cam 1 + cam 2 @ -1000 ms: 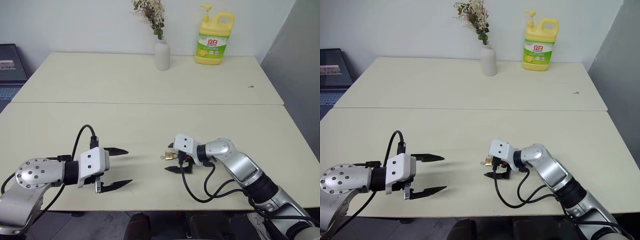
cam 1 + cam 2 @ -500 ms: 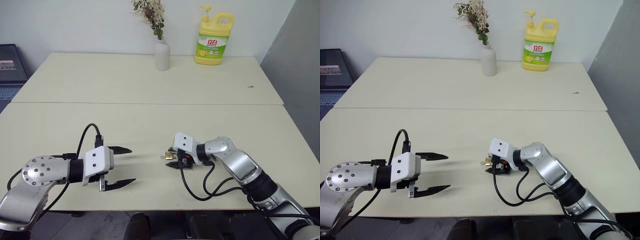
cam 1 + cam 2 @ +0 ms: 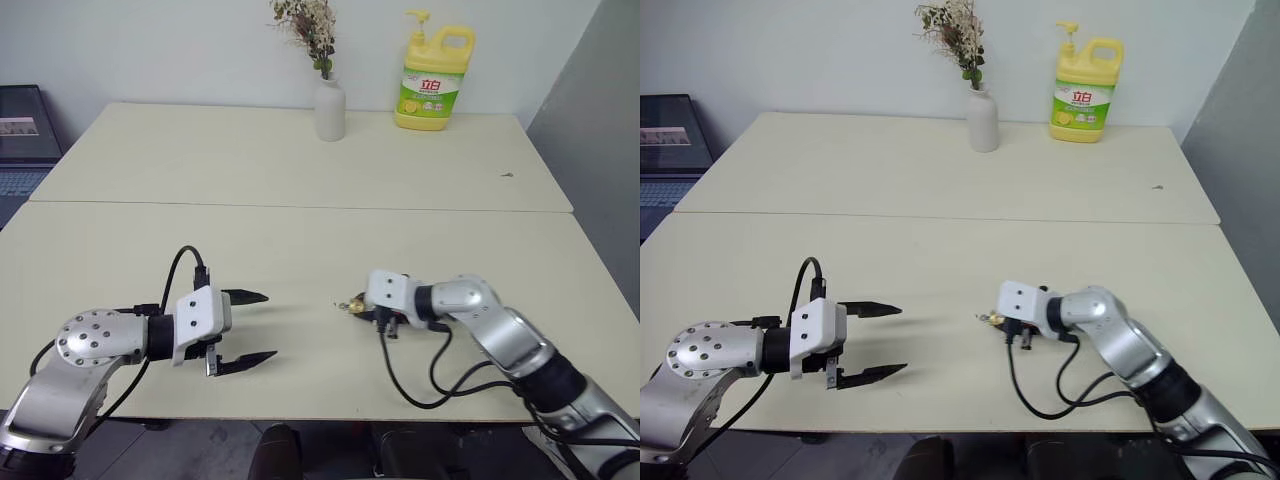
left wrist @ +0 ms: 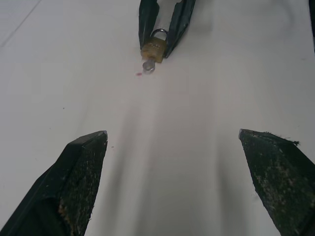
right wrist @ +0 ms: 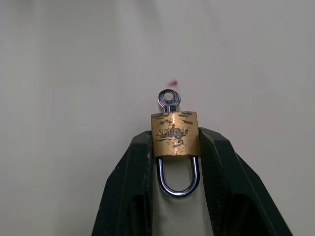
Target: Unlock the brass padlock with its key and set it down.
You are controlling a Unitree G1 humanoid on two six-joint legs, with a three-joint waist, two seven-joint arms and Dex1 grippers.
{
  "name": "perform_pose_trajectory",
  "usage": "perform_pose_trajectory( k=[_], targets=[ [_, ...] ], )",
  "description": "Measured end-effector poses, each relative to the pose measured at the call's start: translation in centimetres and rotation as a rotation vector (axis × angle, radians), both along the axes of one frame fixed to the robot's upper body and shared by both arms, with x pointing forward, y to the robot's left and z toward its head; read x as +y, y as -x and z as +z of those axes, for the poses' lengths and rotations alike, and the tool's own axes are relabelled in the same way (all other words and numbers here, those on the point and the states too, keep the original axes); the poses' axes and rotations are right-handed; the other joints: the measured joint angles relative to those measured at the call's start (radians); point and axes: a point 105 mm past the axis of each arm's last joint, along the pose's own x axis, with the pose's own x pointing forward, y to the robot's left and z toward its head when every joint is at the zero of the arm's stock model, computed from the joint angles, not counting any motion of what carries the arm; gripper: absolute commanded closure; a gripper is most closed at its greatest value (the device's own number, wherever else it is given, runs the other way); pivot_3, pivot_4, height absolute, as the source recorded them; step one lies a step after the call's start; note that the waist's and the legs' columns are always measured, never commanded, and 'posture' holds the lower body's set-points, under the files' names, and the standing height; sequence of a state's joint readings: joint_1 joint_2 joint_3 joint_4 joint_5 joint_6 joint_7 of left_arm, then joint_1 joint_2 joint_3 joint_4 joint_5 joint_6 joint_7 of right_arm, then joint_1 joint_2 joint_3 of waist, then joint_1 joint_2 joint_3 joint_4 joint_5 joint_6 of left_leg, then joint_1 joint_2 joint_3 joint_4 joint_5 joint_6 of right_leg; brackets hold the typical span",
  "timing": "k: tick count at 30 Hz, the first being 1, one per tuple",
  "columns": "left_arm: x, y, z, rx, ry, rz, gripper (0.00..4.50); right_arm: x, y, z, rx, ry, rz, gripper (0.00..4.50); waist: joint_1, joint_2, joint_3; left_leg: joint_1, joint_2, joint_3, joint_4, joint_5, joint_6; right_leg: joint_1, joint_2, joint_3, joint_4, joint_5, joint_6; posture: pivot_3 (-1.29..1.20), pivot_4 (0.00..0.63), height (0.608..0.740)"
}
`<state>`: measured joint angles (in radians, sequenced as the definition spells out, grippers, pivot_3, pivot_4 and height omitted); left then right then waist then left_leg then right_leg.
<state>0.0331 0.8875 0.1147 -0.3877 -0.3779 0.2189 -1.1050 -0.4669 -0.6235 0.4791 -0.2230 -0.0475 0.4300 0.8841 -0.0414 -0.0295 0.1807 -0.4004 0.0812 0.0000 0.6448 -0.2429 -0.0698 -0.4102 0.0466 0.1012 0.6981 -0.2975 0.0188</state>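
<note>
The right gripper (image 5: 174, 147) clamps the padlock (image 5: 175, 133) by the two sides of its brass body, just above the worktop (image 3: 300, 170) near the front edge, right of centre. The shackle loop points back into the gripper, between the fingers. The key (image 5: 169, 100) sits in the keyhole at the opposite end, its ring-shaped head protruding clear of the fingertips. The long axis of padlock and key runs along the right gripper's own line and points left across the worktop toward the left gripper (image 3: 243, 328).

The left gripper hovers low over the worktop with its jaws wide and nothing between them, well apart from the padlock. In the left wrist view the key head (image 4: 148, 66) faces straight at this gripper, well ahead of its two fingers and left of the midline between them.

Judgement: the left arm is the free one and lies on the key's axis. The next move calls for it to advance to the right, close on the key head, and turn it.
</note>
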Motion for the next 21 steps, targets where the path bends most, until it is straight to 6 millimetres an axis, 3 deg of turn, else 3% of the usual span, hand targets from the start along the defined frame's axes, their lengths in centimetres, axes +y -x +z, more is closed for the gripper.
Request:
perform_pose_trajectory(
  k=[3,5,9,13,21],
  targets=[
    [-0.5,-0.4,0.4,0.010,0.048,0.004,0.00,-1.0,-0.1,0.6,-0.086,0.014,-0.005,3.57,-0.007,0.000,0.000,0.000,0.001,-0.001,0.000,0.000,0.000,0.000,0.001,0.000,0.001,0.000,0.000,0.00,0.150,0.740],
    [-1.4,-1.4,1.1,0.013,0.123,0.005,0.00,-2.9,0.3,0.9,-0.215,0.070,-0.009,3.57,0.001,0.001,0.000,0.000,0.000,-0.001,0.000,0.000,0.000,0.000,0.001,0.000,0.000,0.000,0.000,0.00,0.150,0.740],
    [-2.4,-2.7,2.1,0.046,0.196,-0.003,0.00,-4.7,-0.7,3.7,-0.539,0.137,-0.030,3.57,0.000,0.000,0.000,0.000,-0.001,0.000,0.001,0.000,0.000,0.000,0.000,0.001,0.000,0.001,0.001,0.00,0.150,0.740],
    [-4.0,-3.9,4.2,0.067,0.284,-0.043,0.00,-4.3,-0.2,5.7,-0.828,0.139,0.022,3.57,-0.002,0.000,0.000,0.000,0.000,-0.001,0.000,0.000,0.000,0.001,0.001,0.001,0.001,0.001,0.001,0.00,0.150,0.740],
    [-7.2,-5.7,7.2,0.162,0.405,-0.098,0.00,-3.3,0.7,8.4,-1.052,0.044,0.084,3.57,0.001,0.000,0.000,0.000,-0.001,-0.001,0.001,0.000,0.000,0.002,0.001,0.001,0.001,0.002,-0.001,0.00,0.150,0.740]
  ],
)
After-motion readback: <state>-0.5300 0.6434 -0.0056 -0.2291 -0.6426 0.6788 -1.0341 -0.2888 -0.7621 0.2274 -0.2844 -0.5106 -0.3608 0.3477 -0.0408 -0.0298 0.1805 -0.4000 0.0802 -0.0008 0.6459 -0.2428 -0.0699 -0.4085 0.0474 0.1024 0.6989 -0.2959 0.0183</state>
